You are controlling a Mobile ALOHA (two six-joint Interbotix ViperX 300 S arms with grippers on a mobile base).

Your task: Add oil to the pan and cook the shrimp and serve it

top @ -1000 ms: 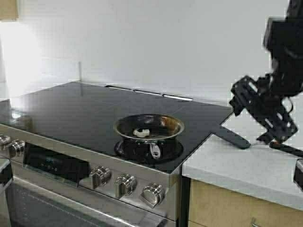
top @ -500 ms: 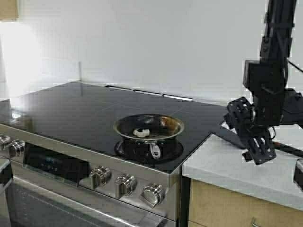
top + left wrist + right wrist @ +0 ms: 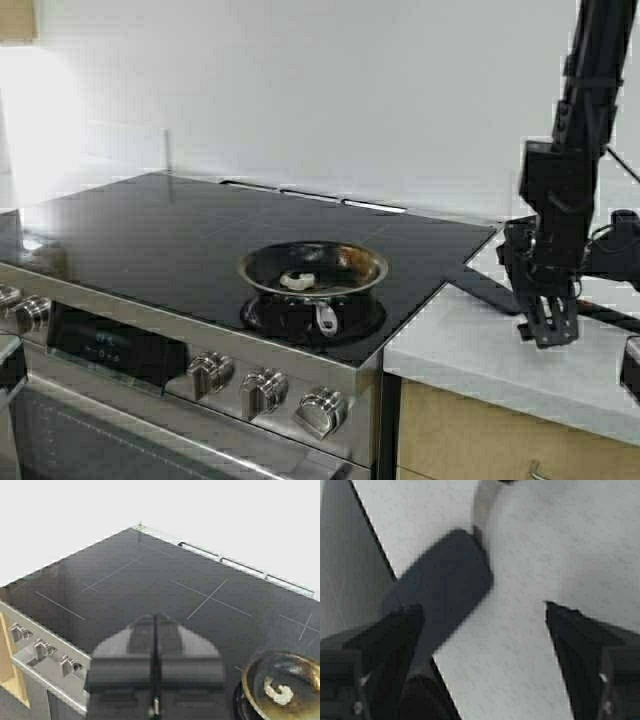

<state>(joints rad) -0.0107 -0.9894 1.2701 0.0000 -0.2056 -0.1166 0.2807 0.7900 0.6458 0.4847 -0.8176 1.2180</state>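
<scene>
The pan [image 3: 314, 268] sits on the front right burner of the black glass cooktop [image 3: 180, 230], handle toward the knobs. The shrimp [image 3: 298, 280] lies curled inside it. From the left wrist the pan [image 3: 301, 669] and shrimp [image 3: 278, 692] show off to one side. My left gripper [image 3: 155, 619] is shut and empty, held up in front of the stove. My right gripper [image 3: 548, 325] slants down at the white counter, open, its fingers astride the end of a dark flat spatula blade [image 3: 440, 595]. The oil is out of view.
The spatula [image 3: 490, 290] lies across the seam between cooktop and white counter [image 3: 470, 350]. The stove's knobs [image 3: 265, 390] line its front panel. A white wall runs behind the stove. A black object [image 3: 632, 368] pokes in at the right edge.
My right arm has swung in from the far right, turned its gripper, and lowered over the counter by the spatula. The pan and shrimp have not moved.
</scene>
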